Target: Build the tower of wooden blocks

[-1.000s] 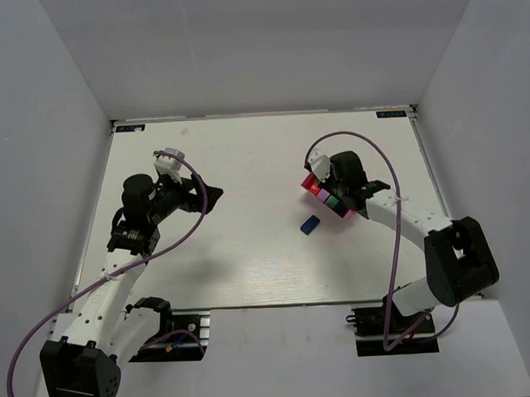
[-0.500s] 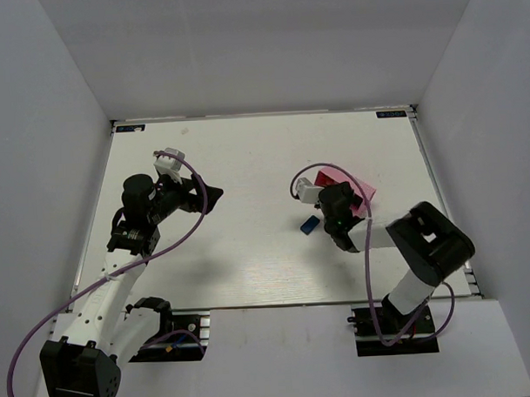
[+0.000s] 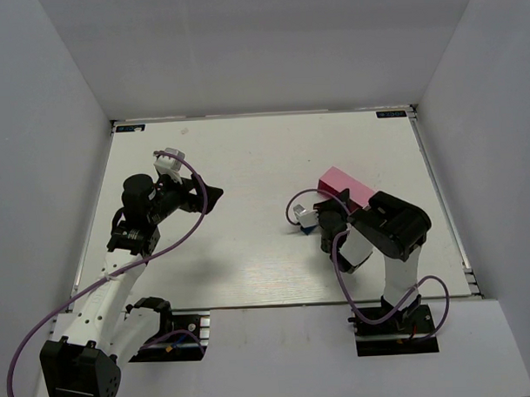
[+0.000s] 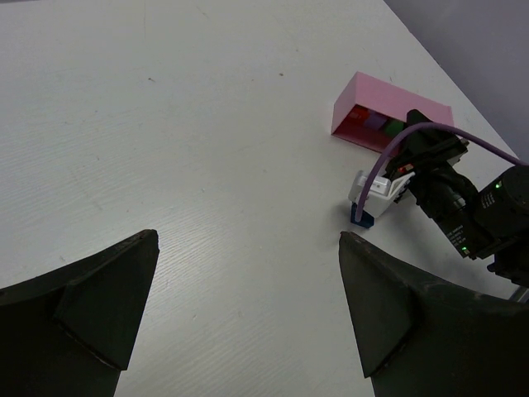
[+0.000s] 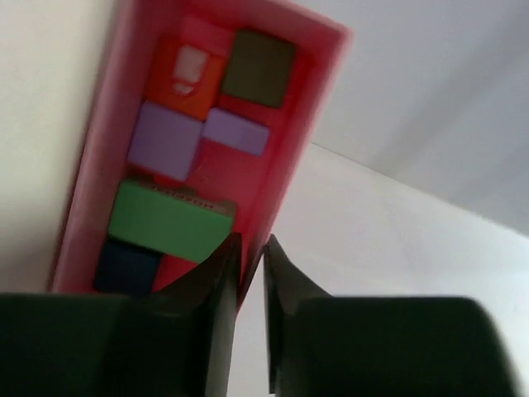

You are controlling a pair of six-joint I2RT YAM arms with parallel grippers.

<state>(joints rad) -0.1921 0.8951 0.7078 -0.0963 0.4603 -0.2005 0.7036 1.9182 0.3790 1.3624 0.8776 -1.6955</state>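
while my left gripper [image 4: 248, 240] hangs wide open and empty over the table [image 4: 207, 124], the right gripper [image 5: 250, 246] shows only a thin slit between its fingers, right at the pink tray [image 4: 397, 98] wall; i can't tell if it pinches. wood blocks [image 5: 169, 222] lie inside that tray: red, lilac, green, dark. one blue block [image 4: 364, 217] sits on the table just beside the right gripper.

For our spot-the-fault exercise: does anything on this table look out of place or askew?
Yes. The pink rectangular tray seems tipped on its side, opening facing sideways, painted wooden blocks inside. One small blue wooden block lies alone on the white table outside it.
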